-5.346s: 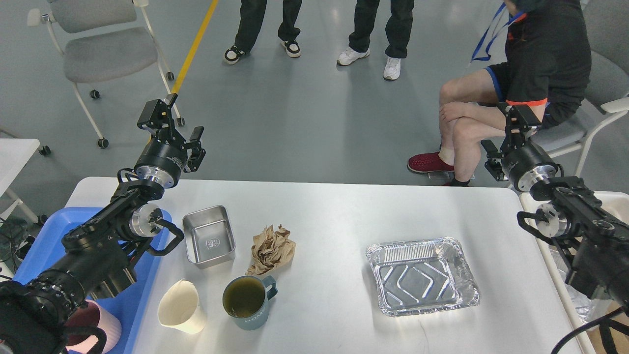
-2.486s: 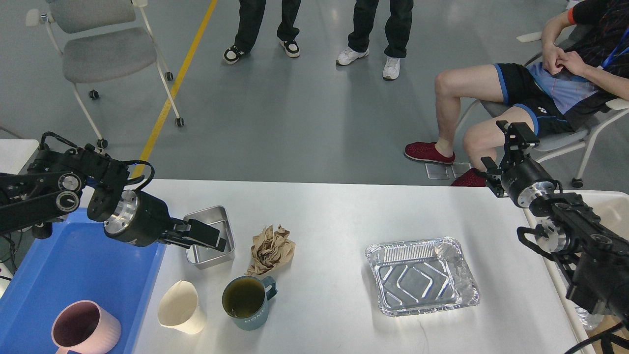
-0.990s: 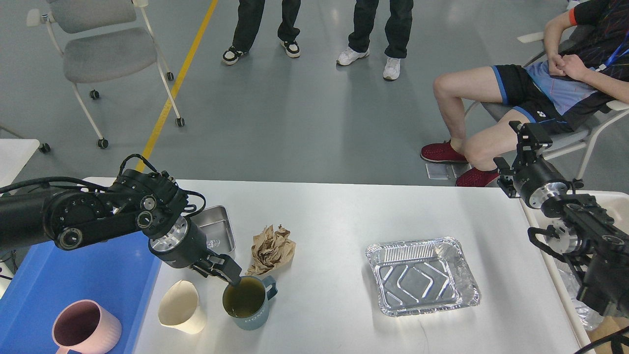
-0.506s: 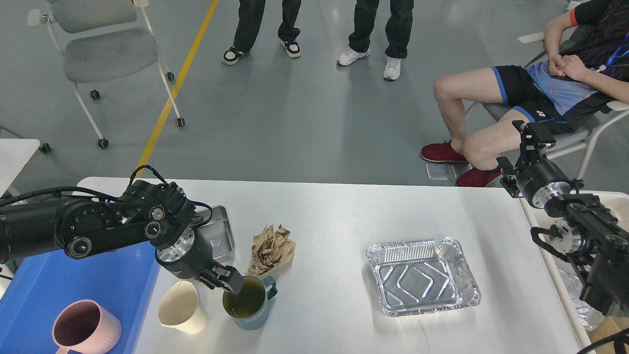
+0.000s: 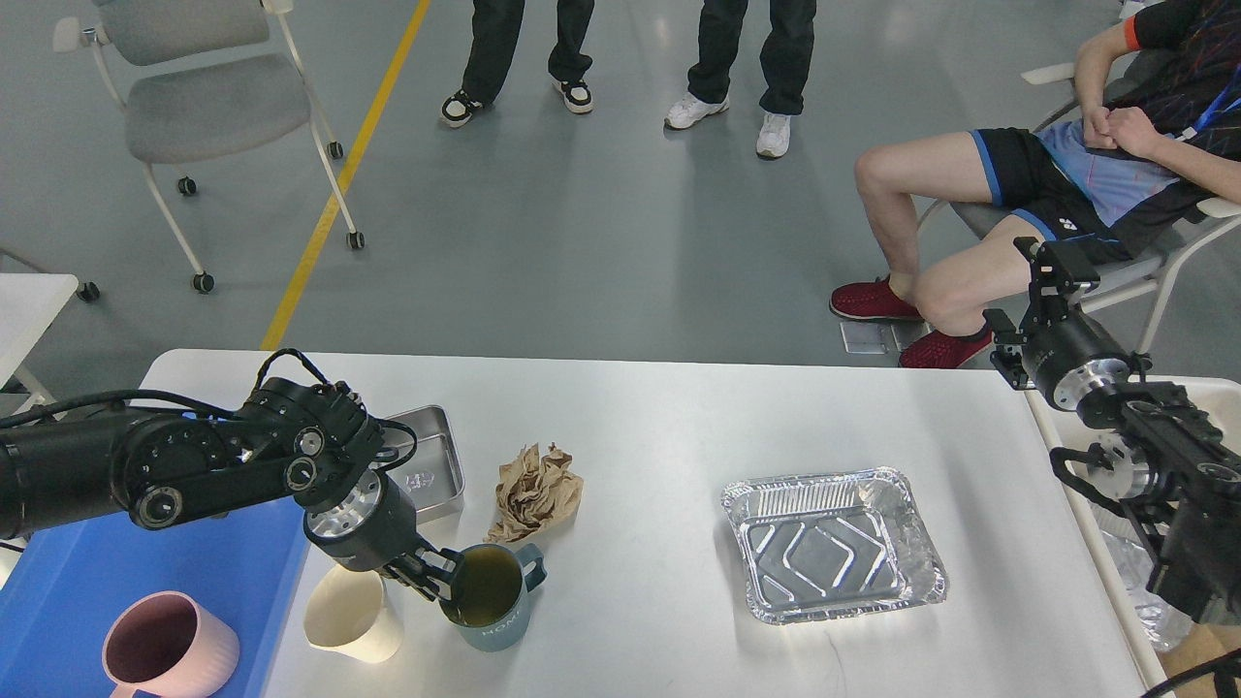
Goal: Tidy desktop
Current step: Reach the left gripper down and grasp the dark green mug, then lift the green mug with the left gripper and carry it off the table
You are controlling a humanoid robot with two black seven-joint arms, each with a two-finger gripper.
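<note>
The desktop [image 5: 659,427] is a wide white-grey table. On it stand a teal mug [image 5: 494,616] with a greenish-brown inside, a cream paper cup [image 5: 341,620], a crumpled brown paper [image 5: 535,492], a square metal tin [image 5: 427,463] and a foil tray [image 5: 834,543]. My left gripper [image 5: 438,580] is at the mug's left rim, pointing down, with its dark fingers either side of the rim. I cannot tell whether they clamp it. My right gripper [image 5: 1008,341] hangs beyond the table's far right corner, holding nothing, and its fingers are not told apart.
A blue tray [image 5: 145,562] lies at the left edge with a pink mug [image 5: 170,651] in it. A white bin [image 5: 1202,397] stands at the right. A seated person's legs [image 5: 931,281] are near my right gripper. A small side table [image 5: 29,301] stands far left.
</note>
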